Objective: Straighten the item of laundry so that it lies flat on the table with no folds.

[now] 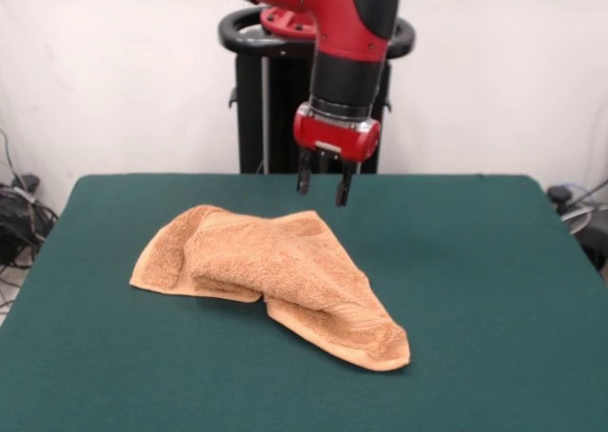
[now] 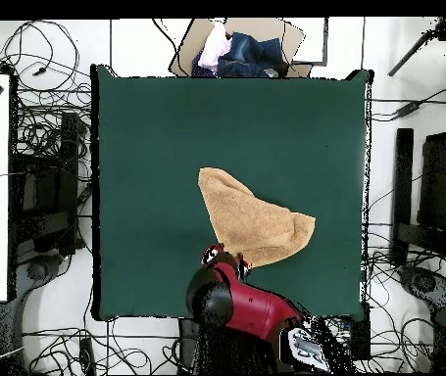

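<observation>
Towel (image 1: 275,271) crumpled — below open tool (image 1: 323,187).

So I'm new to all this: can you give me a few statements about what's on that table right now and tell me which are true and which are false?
1. The towel lies perfectly flat. False: it is crumpled and folded over itself.
2. The gripper is open and holds nothing. True.
3. The gripper hangs above the towel's edge, not touching it. True.
4. The table is red. False: it is dark green.
5. Several towels lie on the table. False: only one.
</observation>
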`<state>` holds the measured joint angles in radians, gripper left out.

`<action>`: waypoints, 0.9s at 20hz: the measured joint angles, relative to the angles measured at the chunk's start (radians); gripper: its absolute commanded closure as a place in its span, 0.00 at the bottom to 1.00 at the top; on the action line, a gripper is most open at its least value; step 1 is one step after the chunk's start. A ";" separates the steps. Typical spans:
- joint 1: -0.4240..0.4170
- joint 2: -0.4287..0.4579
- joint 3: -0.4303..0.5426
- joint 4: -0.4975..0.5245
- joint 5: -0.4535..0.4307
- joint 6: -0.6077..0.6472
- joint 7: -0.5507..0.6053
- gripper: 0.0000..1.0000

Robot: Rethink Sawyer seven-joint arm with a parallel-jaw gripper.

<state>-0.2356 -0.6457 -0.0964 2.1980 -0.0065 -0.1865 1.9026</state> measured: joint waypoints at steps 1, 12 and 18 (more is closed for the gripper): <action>0.001 0.003 0.000 -0.004 0.000 -0.005 0.000 0.00; 0.014 0.035 0.000 -0.065 0.000 -0.014 0.000 0.00; 0.015 0.054 0.000 -0.074 -0.005 -0.014 0.000 0.00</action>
<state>-0.2203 -0.5921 -0.0962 2.1237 -0.0112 -0.2006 1.9026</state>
